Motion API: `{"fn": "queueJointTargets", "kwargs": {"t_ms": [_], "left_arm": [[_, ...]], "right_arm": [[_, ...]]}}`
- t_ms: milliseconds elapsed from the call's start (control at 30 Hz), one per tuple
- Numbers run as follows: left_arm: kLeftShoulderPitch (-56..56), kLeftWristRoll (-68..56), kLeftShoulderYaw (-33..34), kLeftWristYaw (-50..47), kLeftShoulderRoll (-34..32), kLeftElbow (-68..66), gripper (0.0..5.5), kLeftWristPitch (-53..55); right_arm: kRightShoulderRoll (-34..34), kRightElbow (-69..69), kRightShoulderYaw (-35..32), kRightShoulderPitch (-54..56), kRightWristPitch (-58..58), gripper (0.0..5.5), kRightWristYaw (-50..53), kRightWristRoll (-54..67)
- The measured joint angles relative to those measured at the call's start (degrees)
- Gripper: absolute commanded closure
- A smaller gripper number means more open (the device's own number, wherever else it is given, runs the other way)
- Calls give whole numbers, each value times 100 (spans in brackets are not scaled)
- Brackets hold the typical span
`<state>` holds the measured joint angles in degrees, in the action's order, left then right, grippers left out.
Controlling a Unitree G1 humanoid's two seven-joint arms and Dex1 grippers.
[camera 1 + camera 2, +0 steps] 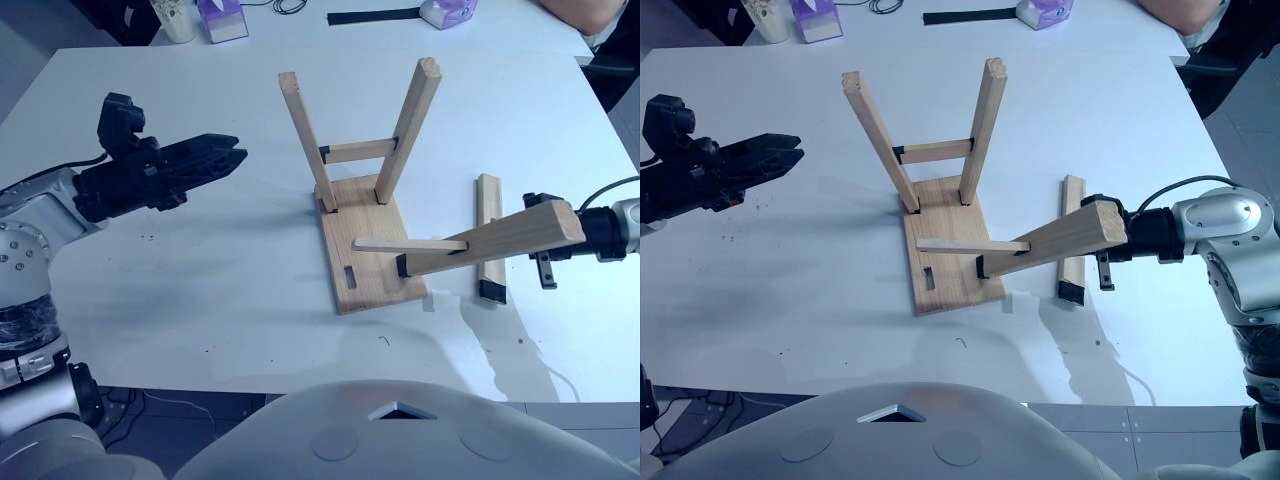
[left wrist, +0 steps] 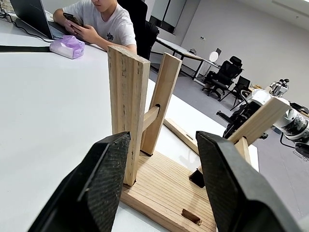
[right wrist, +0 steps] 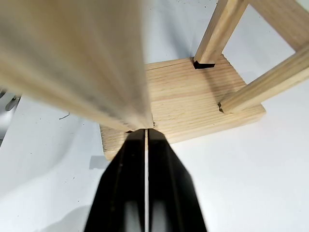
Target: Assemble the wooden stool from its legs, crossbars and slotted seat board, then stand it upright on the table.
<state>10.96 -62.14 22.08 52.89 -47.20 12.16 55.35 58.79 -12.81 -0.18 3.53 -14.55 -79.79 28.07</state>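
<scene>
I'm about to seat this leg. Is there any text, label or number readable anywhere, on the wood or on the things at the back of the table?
No text can be read anywhere.
Seat board, upright legs, held leg: bare wood, no marks or numbers.
Purple box: print too small to read.
Purple packet: print blurred, unreadable.

Left arm: extended forward at the left, end effector [image 1: 232, 152] poised above the counter [image 1: 200, 290], fingers spread apart | Right arm: reaching in from the right, end effector [image 1: 1112, 240] clamped on wooden leg [image 1: 1045, 245]
</scene>
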Motion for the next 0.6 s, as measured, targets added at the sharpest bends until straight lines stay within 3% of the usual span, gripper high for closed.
{"fn": "queueJointTargets", "kwargs": {"t_ms": [300, 500, 600], "left_arm": [[-27, -6, 5, -82, 32, 76, 299, 16], [-151, -144, 70, -216, 65, 277, 299, 34], [-250, -200, 103, -244, 55, 320, 299, 119]], "right_arm": [[-31, -423, -50, -473, -202, 547, 246, 45], [-395, 5, -490, -739, -9, 547, 1586, -698], [-487, -657, -806, -1289, -278, 547, 1814, -486]]}}
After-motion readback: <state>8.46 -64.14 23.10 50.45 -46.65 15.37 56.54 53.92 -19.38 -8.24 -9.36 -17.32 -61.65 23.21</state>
